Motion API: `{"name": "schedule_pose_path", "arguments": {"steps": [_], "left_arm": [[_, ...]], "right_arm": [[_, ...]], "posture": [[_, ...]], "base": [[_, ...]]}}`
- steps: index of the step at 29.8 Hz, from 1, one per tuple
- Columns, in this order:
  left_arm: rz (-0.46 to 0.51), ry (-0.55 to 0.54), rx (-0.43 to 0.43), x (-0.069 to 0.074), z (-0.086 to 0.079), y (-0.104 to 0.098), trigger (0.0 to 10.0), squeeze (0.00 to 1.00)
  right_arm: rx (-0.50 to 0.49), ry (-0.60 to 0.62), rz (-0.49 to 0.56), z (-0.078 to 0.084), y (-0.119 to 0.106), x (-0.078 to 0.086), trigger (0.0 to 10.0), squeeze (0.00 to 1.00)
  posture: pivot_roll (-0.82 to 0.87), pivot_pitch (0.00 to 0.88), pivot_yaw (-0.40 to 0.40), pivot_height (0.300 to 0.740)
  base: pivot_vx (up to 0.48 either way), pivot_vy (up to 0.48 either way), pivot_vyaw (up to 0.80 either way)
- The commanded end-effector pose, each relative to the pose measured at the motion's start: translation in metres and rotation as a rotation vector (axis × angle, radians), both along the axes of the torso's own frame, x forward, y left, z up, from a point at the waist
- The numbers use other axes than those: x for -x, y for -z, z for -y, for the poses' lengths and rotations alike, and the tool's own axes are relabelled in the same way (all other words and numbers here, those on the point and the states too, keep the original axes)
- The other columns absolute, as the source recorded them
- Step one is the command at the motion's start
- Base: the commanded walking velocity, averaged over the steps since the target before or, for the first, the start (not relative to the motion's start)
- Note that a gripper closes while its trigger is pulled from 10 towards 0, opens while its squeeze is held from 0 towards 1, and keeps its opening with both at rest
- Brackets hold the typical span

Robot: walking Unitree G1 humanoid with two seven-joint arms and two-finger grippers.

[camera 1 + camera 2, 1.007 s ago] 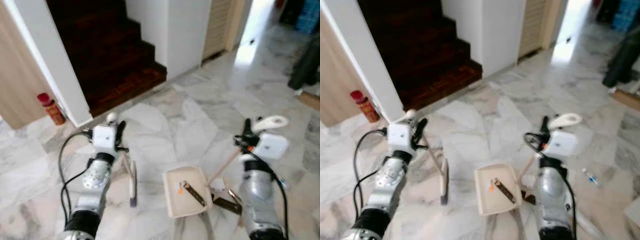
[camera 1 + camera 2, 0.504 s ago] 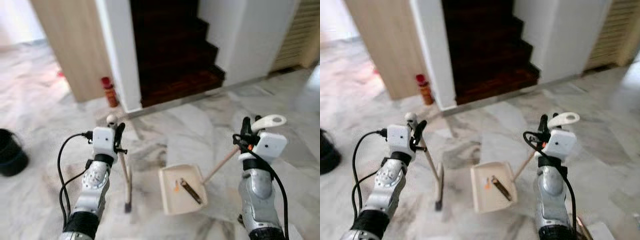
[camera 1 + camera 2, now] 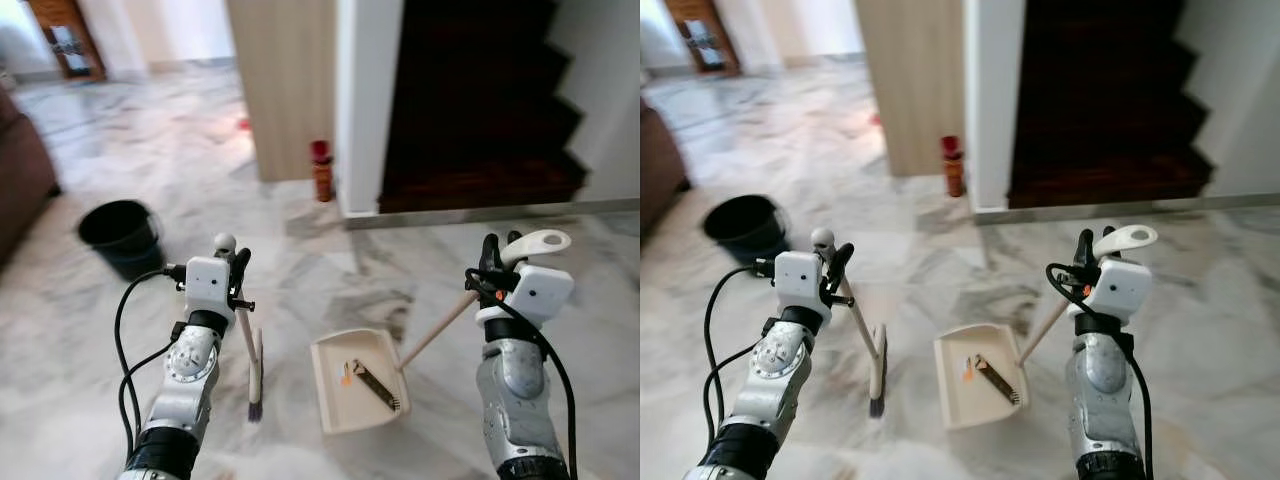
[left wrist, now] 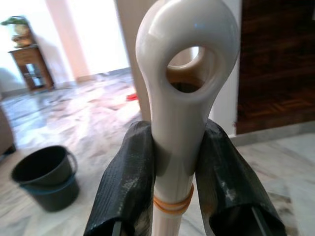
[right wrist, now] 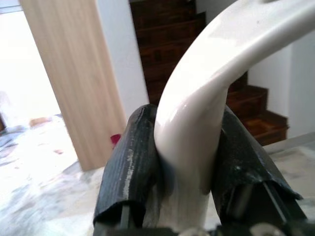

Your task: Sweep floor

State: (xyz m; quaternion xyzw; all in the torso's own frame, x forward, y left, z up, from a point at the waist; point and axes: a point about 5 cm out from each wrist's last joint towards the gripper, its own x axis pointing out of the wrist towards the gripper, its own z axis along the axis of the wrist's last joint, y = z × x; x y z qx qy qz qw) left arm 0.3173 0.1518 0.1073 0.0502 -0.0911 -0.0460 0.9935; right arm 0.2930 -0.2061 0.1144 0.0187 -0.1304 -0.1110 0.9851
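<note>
Marble floor (image 3: 90, 330) spreads wide and bare around a cream dustpan (image 3: 350, 385) holding a dark scrap and an orange bit. Left gripper (image 4: 174, 162) clamps the broom (image 3: 252, 365) by its handle, bristles down just beside the dustpan's edge. Right gripper (image 5: 184, 152) grips the dustpan's handle. Beyond, a black bucket (image 3: 122, 235), red bottle (image 3: 321, 170) and dark stairs (image 3: 480, 120).

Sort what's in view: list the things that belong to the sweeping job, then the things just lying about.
For the job:
- broom, held by the left end effector
- dustpan with debris in it, handle held by the right end effector
- black bucket, possibly

Just lying about:
- red bottle by the wall
</note>
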Motion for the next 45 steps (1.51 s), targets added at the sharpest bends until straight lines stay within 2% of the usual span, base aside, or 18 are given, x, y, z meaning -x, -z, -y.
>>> {"name": "schedule_pose_path", "arguments": {"steps": [1,19,32,45], "left_arm": [[0.058,0.005,-0.008,-0.0017,-0.0005,-0.0132,10.0,0.0],[0.049,0.001,-0.005,-0.0013,-0.0014,-0.013,10.0,0.0],[0.037,0.015,-0.003,-0.0012,0.0008,-0.0128,10.0,0.0],[0.032,0.026,-0.005,-0.0009,0.0025,-0.0121,10.0,0.0]], "right_arm": [[0.009,-0.018,0.064,-0.005,-0.0142,-0.0029,10.0,0.0],[0.004,-0.026,0.069,-0.0053,-0.0174,-0.0034,10.0,0.0],[-0.04,-0.033,0.063,-0.0044,-0.0169,-0.0051,10.0,0.0],[-0.055,-0.056,0.056,-0.0072,-0.016,-0.0056,10.0,0.0]], "posture": [[-0.1,0.0,0.043,0.74],[-0.1,0.0,0.039,0.74],[-0.1,0.0,0.039,0.74],[-0.1,0.0,0.039,0.74]], "base": [[0.0,0.0,0.8],[0.0,0.0,0.79],[0.0,0.0,0.0],[0.317,0.0,0.0]]}}
